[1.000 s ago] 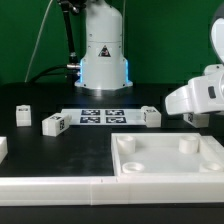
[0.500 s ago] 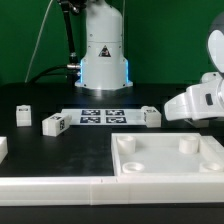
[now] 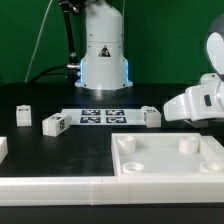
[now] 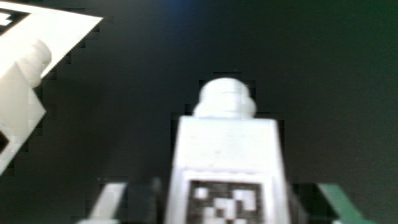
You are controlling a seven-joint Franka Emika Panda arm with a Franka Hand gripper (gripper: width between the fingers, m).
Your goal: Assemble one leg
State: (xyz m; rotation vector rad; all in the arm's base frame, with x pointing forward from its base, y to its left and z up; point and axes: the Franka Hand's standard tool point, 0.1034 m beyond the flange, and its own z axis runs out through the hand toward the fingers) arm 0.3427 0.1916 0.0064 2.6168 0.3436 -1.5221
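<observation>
Black table (image 3: 60,150), leg (image 4: 224,140) near gripper (image 4: 222,203)

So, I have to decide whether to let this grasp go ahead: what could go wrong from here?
1. The leg sits between the gripper's open fingers with gaps on both sides; an uneven close may twist or shove it.
2. In the exterior view another leg lies between the marker board and the leg nearest the gripper; a shove could slide it into the other leg.
</observation>
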